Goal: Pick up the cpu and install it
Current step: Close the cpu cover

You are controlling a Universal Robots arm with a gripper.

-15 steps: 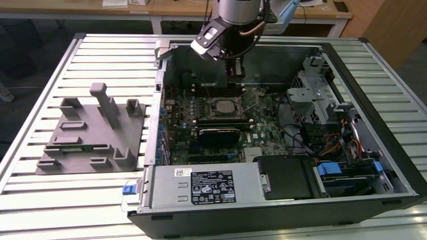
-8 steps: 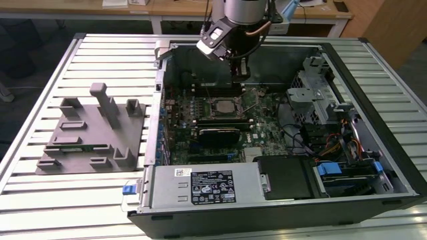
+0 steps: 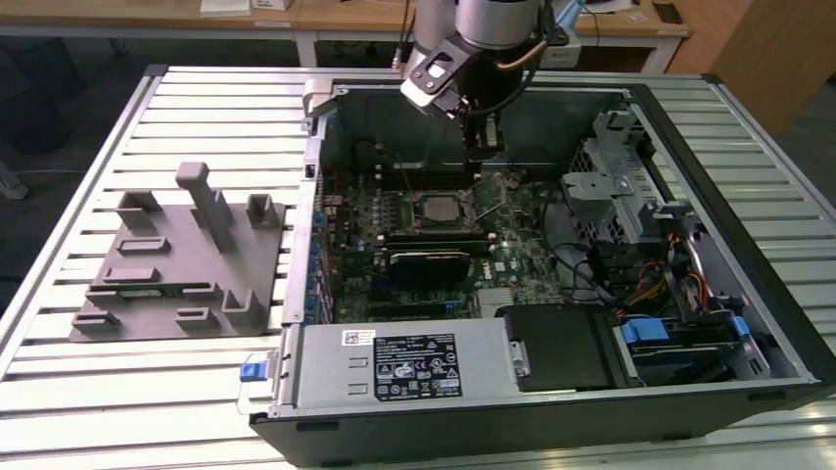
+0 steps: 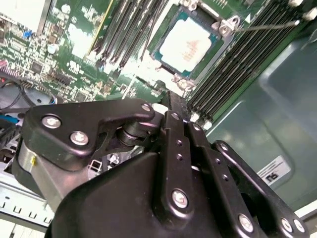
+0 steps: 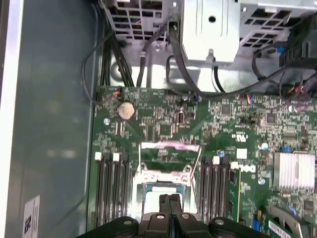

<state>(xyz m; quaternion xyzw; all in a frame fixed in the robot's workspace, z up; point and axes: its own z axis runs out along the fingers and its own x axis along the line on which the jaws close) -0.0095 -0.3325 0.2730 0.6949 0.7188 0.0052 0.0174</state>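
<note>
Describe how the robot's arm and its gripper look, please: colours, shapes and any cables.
The arm is a round silvery-grey tube with a brownish cable running beside it. The gripper is black: flat linkage bars joined with silver screws in the second wrist view, narrowing to two slim fingers.

Silvery-white cpu with green border, green board, black gripper, grey tray, blue tab, pale ribbed silver table.
</note>
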